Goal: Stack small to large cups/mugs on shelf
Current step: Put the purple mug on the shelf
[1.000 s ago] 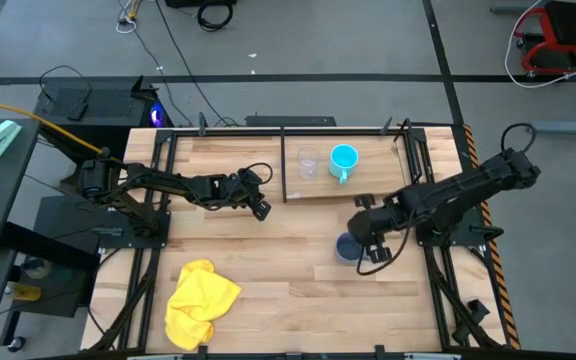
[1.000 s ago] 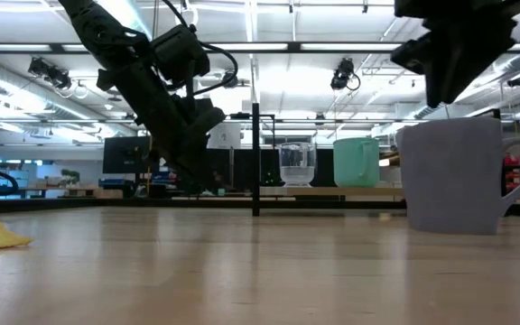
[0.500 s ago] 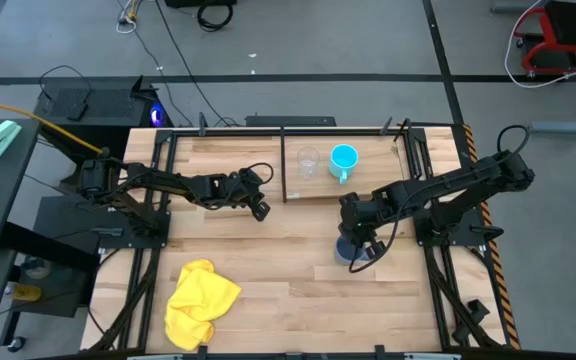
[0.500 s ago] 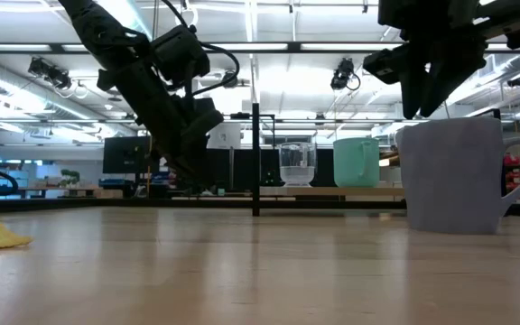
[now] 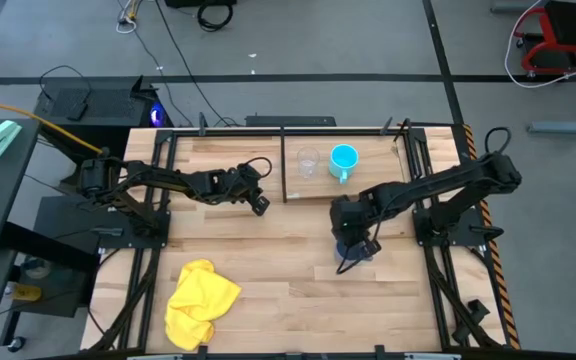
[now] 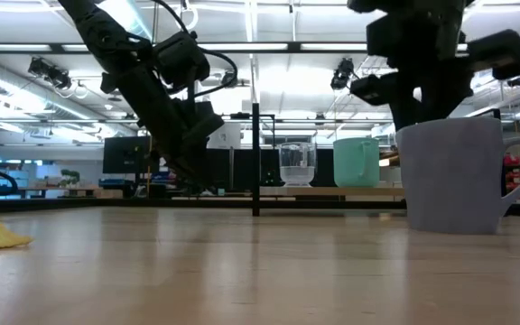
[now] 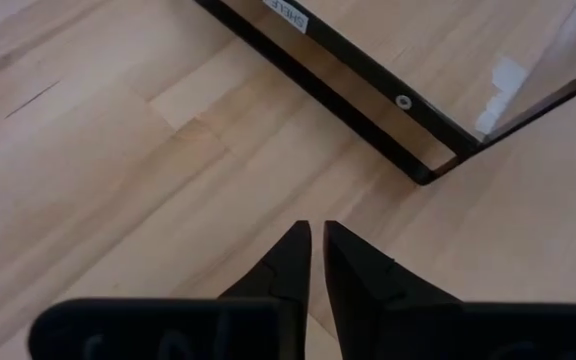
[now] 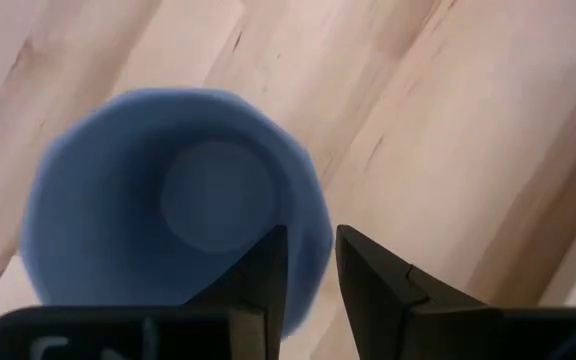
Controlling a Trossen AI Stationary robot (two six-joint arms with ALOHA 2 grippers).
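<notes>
Far left on the table [image 5: 268, 270], near the front edge: a crumpled yellow cloth [image 5: 200, 302], well apart from everything else.

Next over, left gripper [image 5: 259, 205] low above bare wood, just short of the shelf's black frame corner. Fingers [image 7: 290, 262] nearly together, only a thin slit between them, nothing held, nothing touched.

Centre rear: the shelf [image 5: 368, 188], a thin light-wood board with a black upright [image 6: 255, 158] at its left edge. On it, side by side and apart: the small clear cup [image 5: 308, 162] nearest the upright, then the cyan mug [image 5: 343, 159], both upright.

Right of centre, off the shelf and in front of it on the tabletop: the grey-blue mug [image 6: 450, 176], upright, handle toward the right in the low view. Right gripper [image 8: 306, 262] directly over it, pointing down, fingers slightly parted and straddling the mug's rim, one inside the mouth, one outside. Contact with the wall: cannot tell. Mug resting on the table, not lifted.
</notes>
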